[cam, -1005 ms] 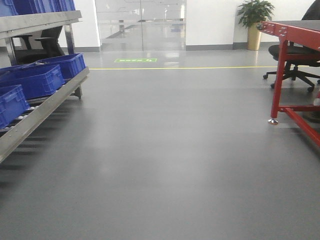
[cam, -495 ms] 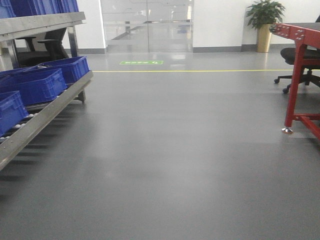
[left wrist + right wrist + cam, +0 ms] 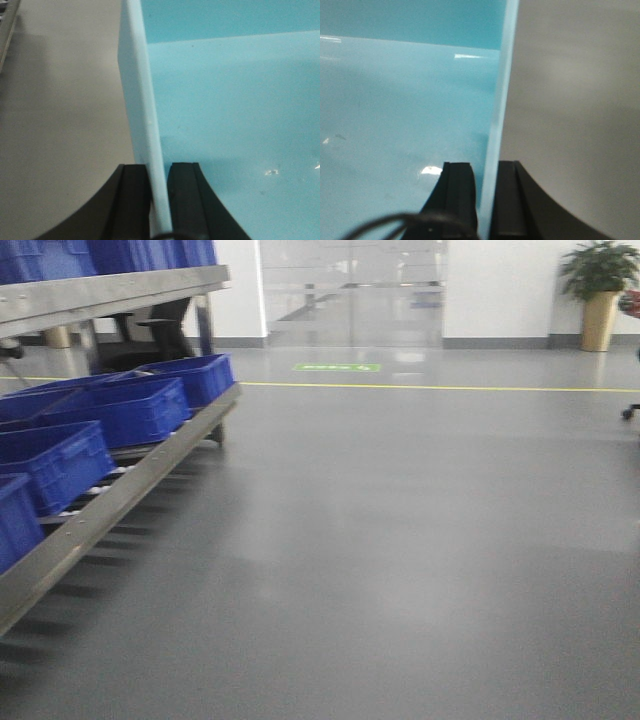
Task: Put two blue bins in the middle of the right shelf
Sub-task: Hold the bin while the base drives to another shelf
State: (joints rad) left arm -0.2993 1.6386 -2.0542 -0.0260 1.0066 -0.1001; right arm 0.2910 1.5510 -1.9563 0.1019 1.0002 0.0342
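Observation:
A pale aqua-blue bin fills both wrist views; I cannot tell whether a second bin is nested in it. In the left wrist view my left gripper (image 3: 159,167) is shut on the bin's (image 3: 230,110) left wall, one black finger on each side. In the right wrist view my right gripper (image 3: 487,165) is shut on the bin's (image 3: 395,100) right wall in the same way. Grey floor shows beyond each wall. Neither the bin nor the grippers show in the front view. The right shelf's middle tier is out of view.
A stainless-steel rack (image 3: 120,490) with several dark blue crates (image 3: 130,410) runs along the left of the front view. Grey floor lies ahead, with a yellow line (image 3: 450,388), glass doors (image 3: 350,290) and a potted plant (image 3: 598,290) at the far wall.
The front view has swung left: the rack and crates have shifted right and grown larger, and the red table and chair have slid out at the right edge.

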